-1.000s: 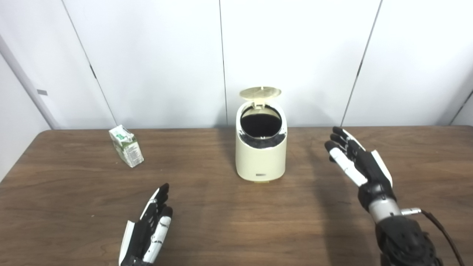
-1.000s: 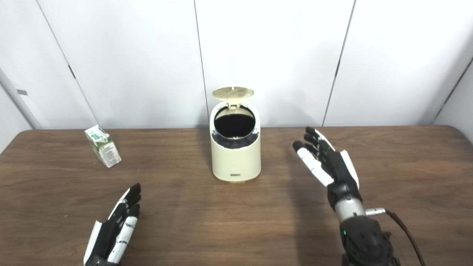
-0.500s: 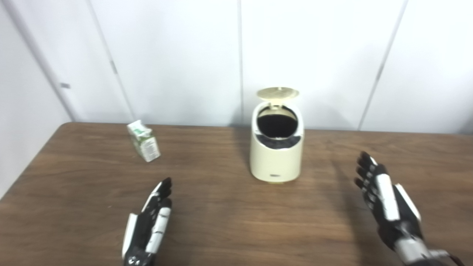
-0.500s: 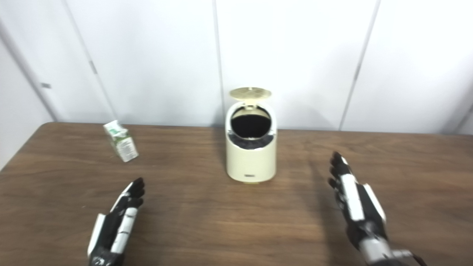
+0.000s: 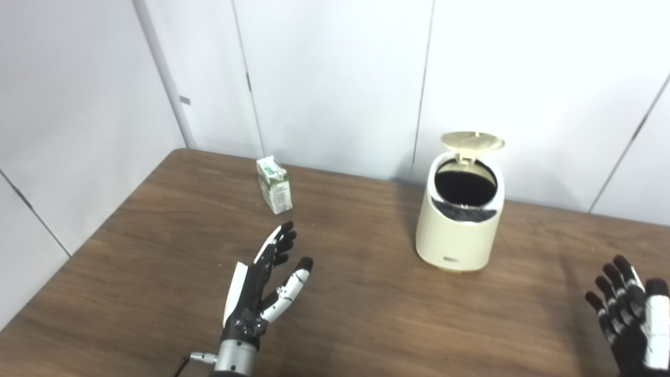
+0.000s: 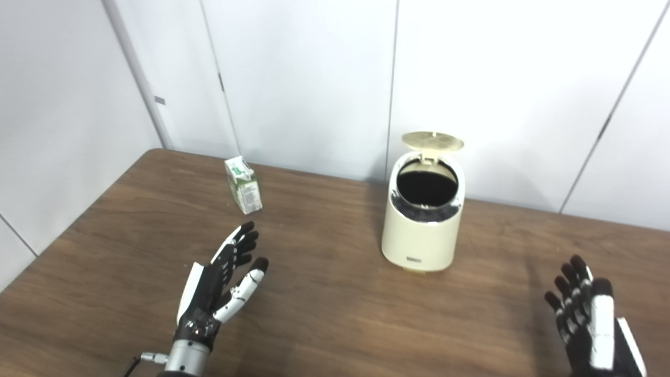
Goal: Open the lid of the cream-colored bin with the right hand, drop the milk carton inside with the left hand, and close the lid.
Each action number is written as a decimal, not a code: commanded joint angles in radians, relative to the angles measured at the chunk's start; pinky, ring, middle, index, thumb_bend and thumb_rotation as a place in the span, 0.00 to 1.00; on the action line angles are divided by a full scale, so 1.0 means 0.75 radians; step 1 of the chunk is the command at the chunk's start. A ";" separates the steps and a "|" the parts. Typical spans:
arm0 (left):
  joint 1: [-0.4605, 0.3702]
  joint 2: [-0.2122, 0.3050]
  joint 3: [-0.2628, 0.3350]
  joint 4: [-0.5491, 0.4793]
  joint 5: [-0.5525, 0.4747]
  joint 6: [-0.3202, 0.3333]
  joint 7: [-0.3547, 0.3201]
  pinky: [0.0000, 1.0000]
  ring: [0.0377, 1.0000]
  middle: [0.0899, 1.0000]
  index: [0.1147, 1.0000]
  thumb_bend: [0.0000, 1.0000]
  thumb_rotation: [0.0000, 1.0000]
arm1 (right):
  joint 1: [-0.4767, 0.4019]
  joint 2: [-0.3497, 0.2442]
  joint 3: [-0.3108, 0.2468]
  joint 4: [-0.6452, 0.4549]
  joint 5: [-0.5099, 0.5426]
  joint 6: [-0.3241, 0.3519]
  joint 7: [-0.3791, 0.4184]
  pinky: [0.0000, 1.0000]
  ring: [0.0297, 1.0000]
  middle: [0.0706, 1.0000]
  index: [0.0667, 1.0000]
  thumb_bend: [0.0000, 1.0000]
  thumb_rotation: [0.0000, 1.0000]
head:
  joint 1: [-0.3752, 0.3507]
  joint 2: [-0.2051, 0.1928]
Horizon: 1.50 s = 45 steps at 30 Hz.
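The milk carton (image 5: 275, 184) stands upright on the far left of the wooden worktop (image 5: 366, 314), its green-and-white print too small to read, well left of the cream-colored bin (image 5: 461, 220), whose lid (image 5: 472, 140) is tipped up over a dark inside where nothing can be made out. A small label low on the bin's front is unreadable. The left hand (image 5: 261, 285) hovers near the carton with fingers (image 5: 280, 246) wide and holding nothing; the right hand (image 6: 591, 322), cut off at the near right edge, is likewise spread and empty
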 commanded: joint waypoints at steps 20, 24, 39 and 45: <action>-0.423 0.229 0.137 0.265 -0.060 0.019 0.061 0.85 0.92 0.94 0.97 0.97 0.36 | -0.005 -0.036 0.018 0.042 -0.019 -0.137 -0.026 0.64 0.82 0.85 0.85 0.67 0.88 | 0.050 -0.038; -0.487 0.282 0.124 0.324 -0.032 0.085 0.046 0.90 0.97 0.98 1.00 1.00 0.39 | -0.003 -0.035 0.021 0.046 -0.025 -0.139 -0.037 0.65 0.82 0.85 0.85 0.69 0.88 | 0.045 -0.034; -0.684 0.380 0.094 0.673 -0.079 0.027 0.050 0.99 1.00 1.00 1.00 1.00 0.26 | 0.007 -0.056 0.054 0.065 -0.107 -0.181 -0.040 0.66 0.84 0.84 0.86 0.75 0.90 | 0.051 -0.020; -0.732 0.427 0.058 0.776 -0.053 0.013 0.053 1.00 1.00 1.00 1.00 1.00 0.25 | 0.008 -0.058 0.064 0.078 -0.114 -0.196 -0.035 0.67 0.84 0.85 0.87 0.77 0.91 | 0.043 -0.019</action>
